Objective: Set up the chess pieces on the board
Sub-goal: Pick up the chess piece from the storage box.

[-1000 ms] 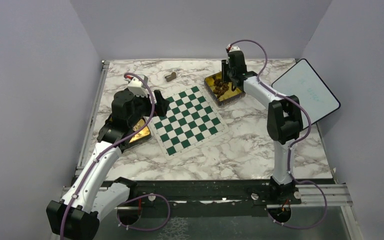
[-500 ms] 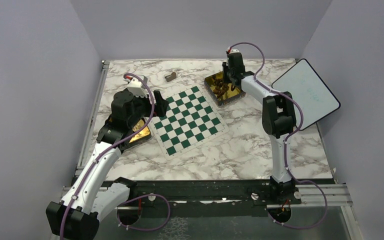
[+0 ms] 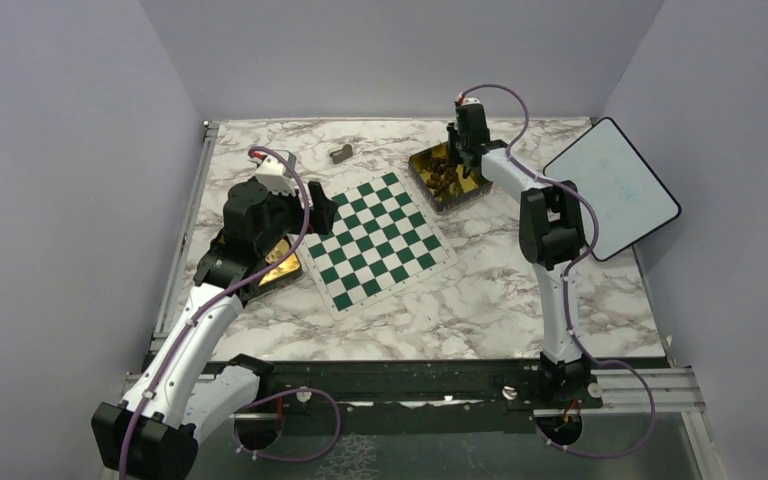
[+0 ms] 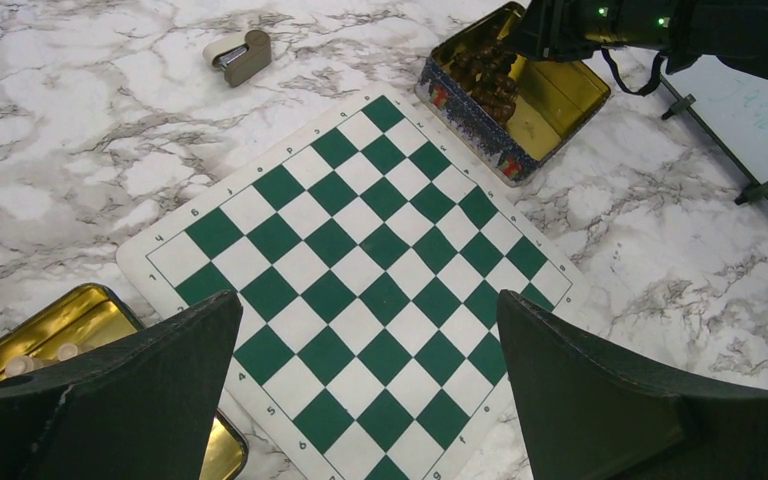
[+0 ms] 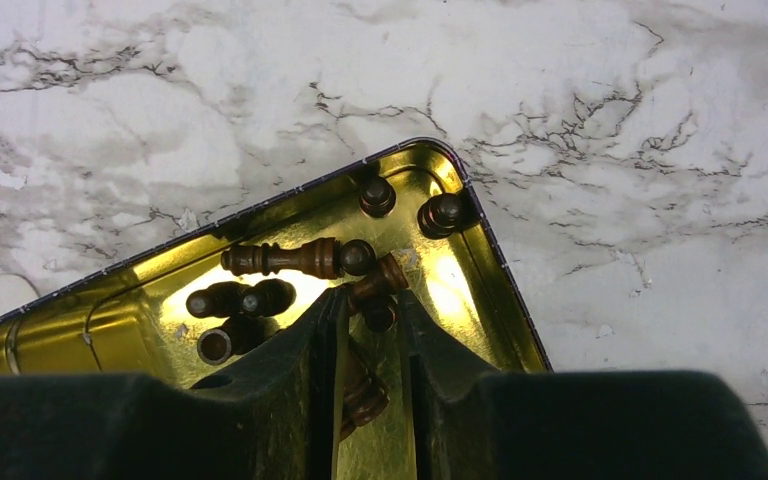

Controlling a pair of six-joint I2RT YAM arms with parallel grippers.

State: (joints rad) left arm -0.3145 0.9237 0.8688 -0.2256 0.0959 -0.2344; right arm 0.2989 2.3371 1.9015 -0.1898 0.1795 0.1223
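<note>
The green and white board (image 3: 375, 240) lies mid-table with no pieces on it; it also shows in the left wrist view (image 4: 360, 290). Several dark brown chess pieces (image 5: 280, 258) lie in a gold tin (image 3: 452, 195) at the back right, whose wall shows in the right wrist view (image 5: 505, 290). My right gripper (image 5: 370, 300) reaches down into the tin's far corner, with its jaws still partly open at a chess piece (image 5: 378, 288). It also shows from the top (image 3: 463, 152). My left gripper (image 4: 368, 300) hangs open and empty above the board's left side.
A second gold tin (image 3: 272, 266) sits left of the board, under my left arm. A grey-tan block (image 3: 340, 154) lies behind the board. A white panel with a black rim (image 3: 612, 187) leans at the right edge. Walls close in the table.
My right gripper has shifted slightly back and to the right within the tin, and the right arm's elbow has swung left. The left arm has not moved.
</note>
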